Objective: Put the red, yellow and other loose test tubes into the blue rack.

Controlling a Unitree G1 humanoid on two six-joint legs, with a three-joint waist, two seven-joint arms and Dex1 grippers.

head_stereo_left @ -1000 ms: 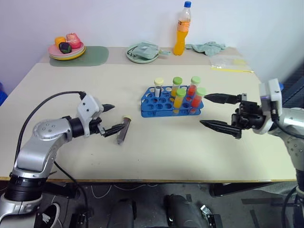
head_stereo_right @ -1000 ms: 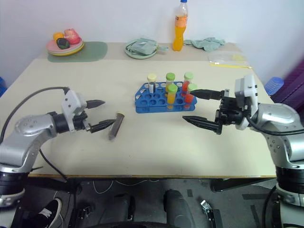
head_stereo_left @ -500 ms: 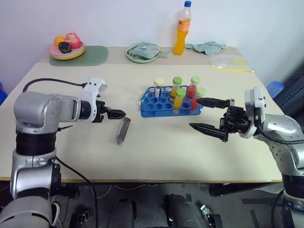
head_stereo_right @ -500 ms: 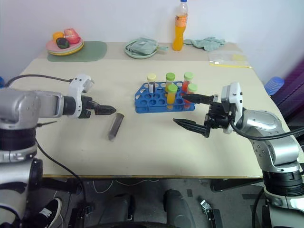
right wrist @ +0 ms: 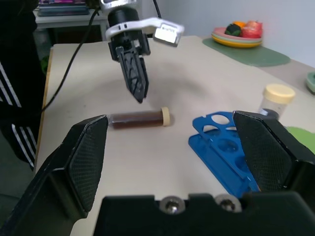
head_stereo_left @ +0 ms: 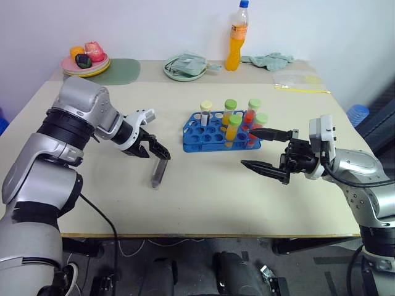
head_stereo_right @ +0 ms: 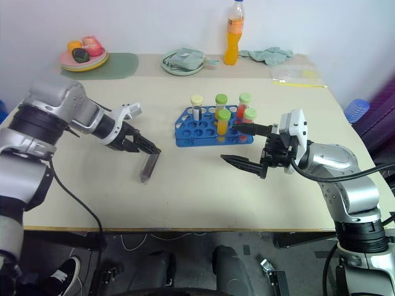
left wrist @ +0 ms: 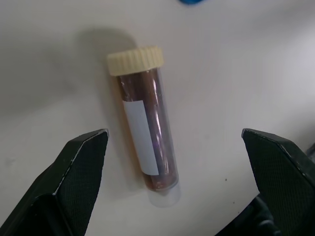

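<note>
A dark brownish-purple test tube (head_stereo_left: 158, 174) with a pale yellow cap (left wrist: 135, 60) lies flat on the table, left of the blue rack (head_stereo_left: 207, 132). Several capped tubes stand in the rack: yellow (head_stereo_left: 233, 128) and red-orange (head_stereo_left: 250, 114) ones with green caps, and one with a pale cap (head_stereo_left: 205, 111). My left gripper (head_stereo_left: 157, 154) points steeply down over the lying tube's cap end, open, its fingers (left wrist: 78, 167) to either side of the tube and not touching it. My right gripper (head_stereo_left: 249, 148) hovers level at the rack's right end, open and empty.
Along the back edge stand an orange drink bottle (head_stereo_left: 237, 37), a plate of fruit (head_stereo_left: 86, 61) on a green mat (head_stereo_left: 120, 73), a green plate holding a cloth (head_stereo_left: 185, 68), another cloth (head_stereo_left: 268, 60) and a plastic bag (head_stereo_left: 299, 80).
My left arm has lifted its elbow and its gripper has swung from level to pointing down over the tube. The right gripper drifted slightly toward the rack. The tube has not moved.
</note>
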